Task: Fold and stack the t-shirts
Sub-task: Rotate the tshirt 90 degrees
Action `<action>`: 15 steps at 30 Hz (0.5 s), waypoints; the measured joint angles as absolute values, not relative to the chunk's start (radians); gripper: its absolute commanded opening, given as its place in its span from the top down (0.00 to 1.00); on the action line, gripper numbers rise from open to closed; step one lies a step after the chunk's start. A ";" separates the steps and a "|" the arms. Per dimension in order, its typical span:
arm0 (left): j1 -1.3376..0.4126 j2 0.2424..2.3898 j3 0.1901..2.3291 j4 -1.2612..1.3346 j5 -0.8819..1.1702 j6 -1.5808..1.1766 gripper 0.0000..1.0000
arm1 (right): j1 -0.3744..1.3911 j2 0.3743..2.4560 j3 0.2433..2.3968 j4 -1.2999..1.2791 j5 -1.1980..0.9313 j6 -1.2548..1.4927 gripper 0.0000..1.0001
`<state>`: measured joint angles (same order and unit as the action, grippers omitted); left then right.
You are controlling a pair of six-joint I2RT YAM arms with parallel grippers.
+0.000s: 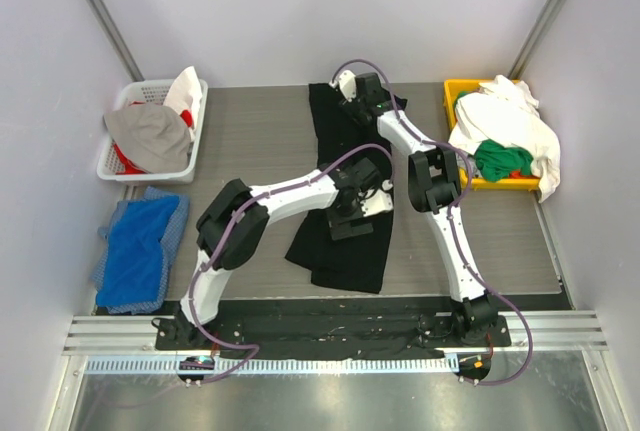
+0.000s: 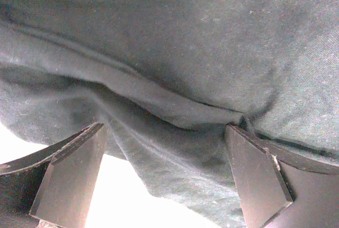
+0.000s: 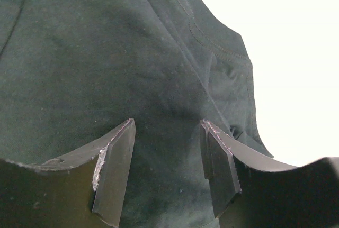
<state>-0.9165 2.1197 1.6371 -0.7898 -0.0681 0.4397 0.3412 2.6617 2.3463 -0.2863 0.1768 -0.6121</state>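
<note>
A large black t-shirt (image 1: 325, 136) lies lengthwise down the middle of the grey table (image 1: 250, 131). My left gripper (image 1: 347, 221) hovers low over its near half, jaws open wide. In the left wrist view the gripper (image 2: 164, 180) straddles a creased fold of the black t-shirt (image 2: 185, 53) close to a cloth edge, gripping nothing. My right gripper (image 1: 352, 86) sits at the shirt's far end. Seen from the right wrist, this gripper (image 3: 167, 172) is open, with smooth black t-shirt (image 3: 79, 53) between and beyond its fingers. A white t-shirt (image 1: 510, 121) and a green t-shirt (image 1: 502, 159) lie heaped at the right.
A yellow bin (image 1: 455, 91) at the back right holds the white and green heap, which spills over its edge. A white basket (image 1: 115, 161) at the back left contains grey, white and red clothes. Blue cloth (image 1: 140, 251) lies at the left near edge.
</note>
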 measured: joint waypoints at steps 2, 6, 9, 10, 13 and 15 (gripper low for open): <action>-0.923 2.094 1.597 -0.790 -0.084 0.426 0.00 | 0.341 2.662 2.346 -0.287 0.184 -0.617 0.39; -0.942 2.043 1.525 -0.797 -0.107 0.411 0.00 | 0.341 2.662 2.346 -0.289 0.191 -0.620 0.39; -0.962 2.019 1.507 -0.809 -0.117 0.395 0.00 | 0.342 2.662 2.346 -0.288 0.196 -0.620 0.39; -0.967 2.015 1.507 -0.809 -0.118 0.391 0.00 | 0.343 2.661 2.342 -0.286 0.198 -0.620 0.39; -0.979 1.999 1.507 -0.810 -0.124 0.376 0.00 | 0.344 2.651 2.323 -0.275 0.207 -0.623 0.38; -0.986 1.988 1.507 -0.810 -0.126 0.369 0.00 | 0.344 2.641 2.306 -0.272 0.212 -0.623 0.37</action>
<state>-0.9855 1.9877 1.5070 -0.8101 -0.1265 0.3695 0.3443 2.6411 2.3062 -0.2718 0.2115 -0.6228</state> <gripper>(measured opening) 0.996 0.611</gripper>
